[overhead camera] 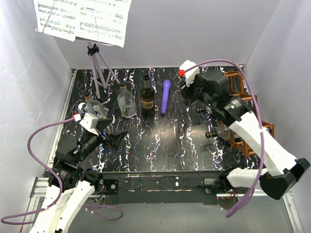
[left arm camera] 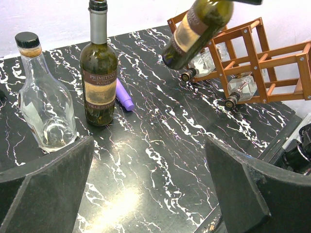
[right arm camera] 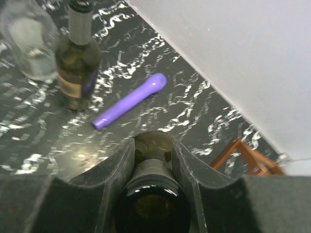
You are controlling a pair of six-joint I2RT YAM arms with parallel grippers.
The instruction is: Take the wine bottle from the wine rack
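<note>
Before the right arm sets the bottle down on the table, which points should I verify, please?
1. Grip: right gripper shut on the wine bottle, one finger each side: ok.
2. Clearance: wine bottle hangs tilted in the air, outside the wine rack: ok.
3. Landing spot: bare table between the purple tube and the rack: ok.
4. Neighbours: labelled dark bottle and clear bottle upright, apart from the held one: ok.
5. Other arm: left gripper open, low at the near left: ok.
6. Load: two bottles lying in the rack firmly seated: cannot tell.
</note>
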